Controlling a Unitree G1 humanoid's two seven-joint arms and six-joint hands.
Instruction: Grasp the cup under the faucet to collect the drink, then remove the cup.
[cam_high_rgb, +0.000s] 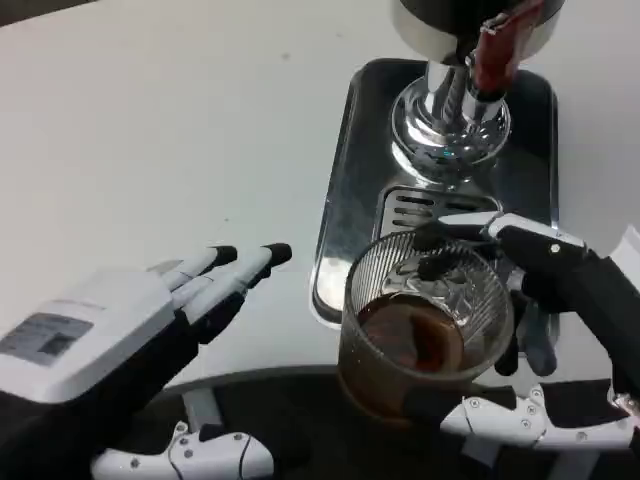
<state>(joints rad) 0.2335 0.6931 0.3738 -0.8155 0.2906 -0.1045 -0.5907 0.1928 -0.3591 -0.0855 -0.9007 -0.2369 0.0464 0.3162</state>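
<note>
Nearest you, your left hand (130, 330) is held well above the white surface (150, 130) with its fingers (235, 270) stretched out and apart, holding nothing — the black tips point toward the tray. Beside it, your right hand (540, 330) is wrapped around the cup (425, 335): one finger (470, 232) lies across the far rim, and a white one curls under the near side. The cup is a ribbed clear glass with dark brown drink in its lower part (roughly half full, as far as you can tell), and it sits over the tray's near edge, on the near side of the slotted drip grate (420, 210). Past that lies the dark metal tray (345, 180). At the far end stands the dispenser's chrome base (450, 125) with the faucet and its red handle (497, 45) above it — the cup is well clear of them.
</note>
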